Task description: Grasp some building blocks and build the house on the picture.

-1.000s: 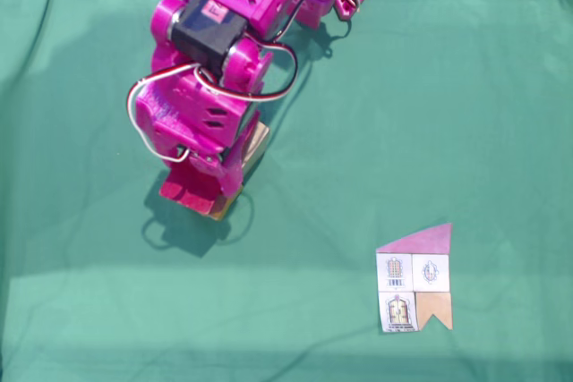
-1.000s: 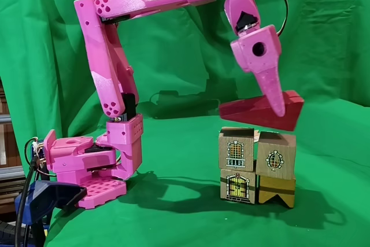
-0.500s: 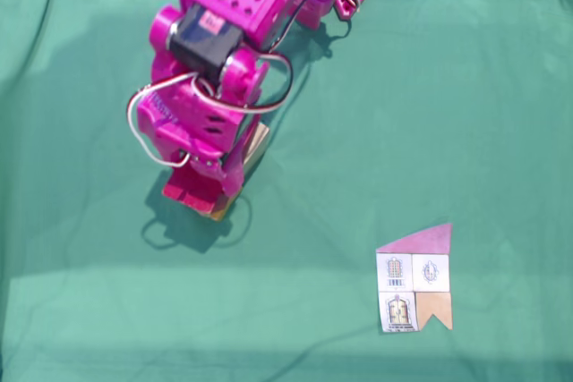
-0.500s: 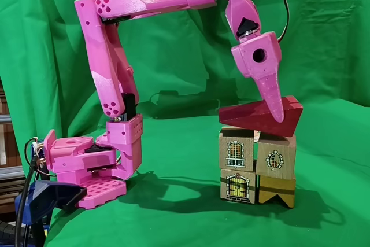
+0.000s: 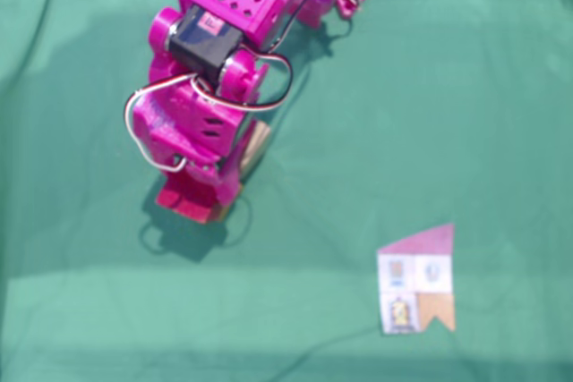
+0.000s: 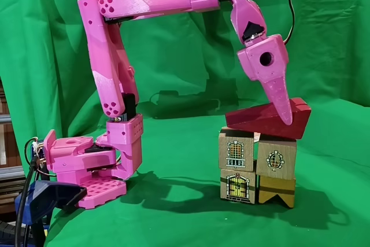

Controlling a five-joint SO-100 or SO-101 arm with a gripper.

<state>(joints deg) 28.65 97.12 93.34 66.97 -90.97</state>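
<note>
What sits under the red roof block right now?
The red roof block, held tilted by the gripper, rests over four stacked picture cubes. The contact surface beneath is hidden.

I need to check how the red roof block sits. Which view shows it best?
The side-on fixed view: the red roof block lies tilted atop the cubes, gripper on it. In the top-down fixed view the arm mostly hides it.
</note>
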